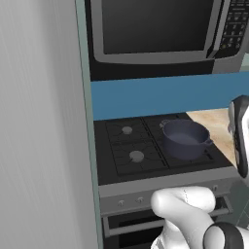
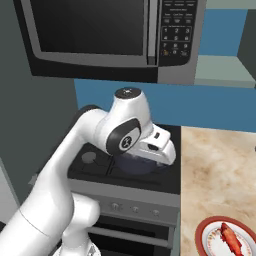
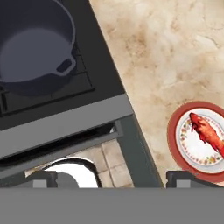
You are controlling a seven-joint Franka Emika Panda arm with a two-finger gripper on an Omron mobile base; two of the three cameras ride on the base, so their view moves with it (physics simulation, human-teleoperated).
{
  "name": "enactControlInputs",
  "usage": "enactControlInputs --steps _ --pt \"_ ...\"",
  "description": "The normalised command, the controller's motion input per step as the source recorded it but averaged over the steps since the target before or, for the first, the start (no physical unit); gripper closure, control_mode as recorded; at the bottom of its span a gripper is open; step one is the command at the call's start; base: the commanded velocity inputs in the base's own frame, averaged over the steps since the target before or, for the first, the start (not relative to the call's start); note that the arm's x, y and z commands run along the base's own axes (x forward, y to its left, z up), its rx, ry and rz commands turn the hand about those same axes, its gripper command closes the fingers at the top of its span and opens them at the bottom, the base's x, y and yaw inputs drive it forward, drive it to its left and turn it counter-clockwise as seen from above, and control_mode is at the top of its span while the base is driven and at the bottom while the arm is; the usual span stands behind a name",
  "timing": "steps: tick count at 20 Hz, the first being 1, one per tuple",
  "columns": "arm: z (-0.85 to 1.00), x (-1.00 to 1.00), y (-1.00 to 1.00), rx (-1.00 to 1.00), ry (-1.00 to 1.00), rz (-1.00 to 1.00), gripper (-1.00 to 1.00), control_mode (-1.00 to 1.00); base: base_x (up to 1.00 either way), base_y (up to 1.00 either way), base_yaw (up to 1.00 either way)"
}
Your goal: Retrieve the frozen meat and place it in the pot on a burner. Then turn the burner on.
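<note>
Hovering hand (image 3: 111, 178), fingers wide apart, empty, above stove.

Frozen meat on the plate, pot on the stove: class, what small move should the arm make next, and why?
Probably shift the gripper sideways over the counter toward the red-rimmed plate. The frozen meat lies there untouched, while the pot on the burner holds nothing, so the meat must be reached first.

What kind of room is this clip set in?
A rendered home kitchen: a gas stove with a pot on it, a microwave mounted above, and a marble-look counter beside it.
</note>
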Motion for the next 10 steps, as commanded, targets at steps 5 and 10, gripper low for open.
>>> enactControlInputs --steps 5,10 --pt "-0.36 0.0 -1.0 -0.06 0.07 -0.11 -1.0 -1.0 0.0 0.0 0.0" --pt "-0.15 -0.03 -1.0 0.16 0.02 0.0 -1.0 -1.0 0.0 0.0 0.0"
